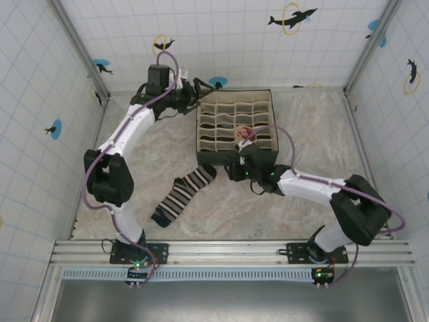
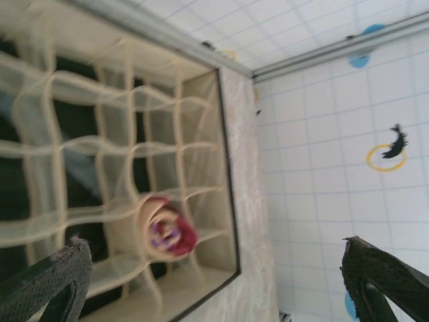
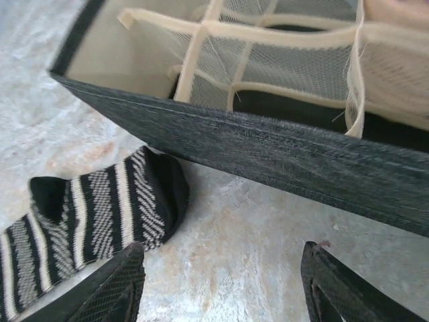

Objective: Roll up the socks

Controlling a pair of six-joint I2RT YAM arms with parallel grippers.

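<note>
Plainly, both sets of jaws stand open and empty. The left gripper (image 2: 214, 288) hovers by the far left corner of the beige divided box (image 2: 226, 188). The rolled tan sock (image 2: 167, 231) sits in a compartment toward the front. The right gripper (image 3: 221, 282) hangs over the table (image 3: 234, 221), just beside the flat striped sock (image 3: 87, 215).

The left hand (image 2: 214, 249) stands wide open, its two dark textured fingers (image 2: 47, 282) at the bottom corners of the view. Beyond them lies the beige organiser box (image 2: 201, 87) with mesh dividers. A rolled tan sock (image 2: 167, 228), dark red and purple at its centre, sits in a cell close to the box's dark-rimmed wall. Beside that wall runs the marbled surface (image 2: 249, 201), then a white tiled wall (image 2: 315, 134) bearing a dolphin sticker (image 2: 387, 151)
</note>
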